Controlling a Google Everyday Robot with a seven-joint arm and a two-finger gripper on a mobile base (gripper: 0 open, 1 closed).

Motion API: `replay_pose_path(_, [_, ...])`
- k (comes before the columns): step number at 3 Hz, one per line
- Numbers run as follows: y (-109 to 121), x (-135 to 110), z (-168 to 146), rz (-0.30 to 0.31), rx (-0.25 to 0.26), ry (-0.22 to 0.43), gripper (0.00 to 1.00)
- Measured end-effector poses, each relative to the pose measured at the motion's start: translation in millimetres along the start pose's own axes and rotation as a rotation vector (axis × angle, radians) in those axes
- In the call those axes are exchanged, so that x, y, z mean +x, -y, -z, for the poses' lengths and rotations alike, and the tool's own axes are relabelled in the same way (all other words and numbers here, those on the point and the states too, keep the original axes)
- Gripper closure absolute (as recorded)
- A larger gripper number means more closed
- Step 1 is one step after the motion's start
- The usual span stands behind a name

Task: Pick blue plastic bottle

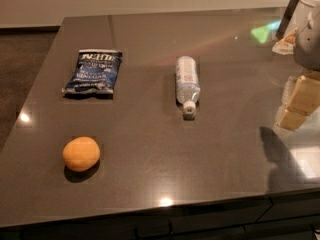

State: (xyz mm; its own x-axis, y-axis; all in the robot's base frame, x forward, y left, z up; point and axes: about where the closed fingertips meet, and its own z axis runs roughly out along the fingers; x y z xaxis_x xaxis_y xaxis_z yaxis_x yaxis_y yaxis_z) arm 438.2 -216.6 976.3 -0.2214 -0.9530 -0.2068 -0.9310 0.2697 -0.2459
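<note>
The blue plastic bottle [187, 83] is a clear, pale-blue bottle with a light label. It lies on its side near the middle of the dark counter [150, 39], with its white cap pointing toward the front edge. My gripper [298, 103] hangs at the right edge of the view, below the white arm [307, 29]. It is above the counter, well to the right of the bottle and apart from it, and holds nothing that I can see.
A dark blue chip bag [93, 72] lies flat at the left rear. An orange [81, 154] sits at the front left. The counter's front edge runs along the bottom of the view, and its left edge drops to a dark floor.
</note>
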Motion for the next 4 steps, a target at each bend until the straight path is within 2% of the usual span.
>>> replay_pose_path(1, [0.0, 0.0, 0.0, 0.0, 0.0, 0.0, 0.0])
replay_pose_path(2, [5.0, -4.1, 0.4, 0.033, 0.021, 0.008, 0.0])
replay_pose_path(3, [28.2, -14.2, -6.5, 0.118, 0.077, 0.031, 0.0])
replay_pose_path(4, [60.3, -27.0, -21.1, 0.247, 0.125, 0.054, 0.0])
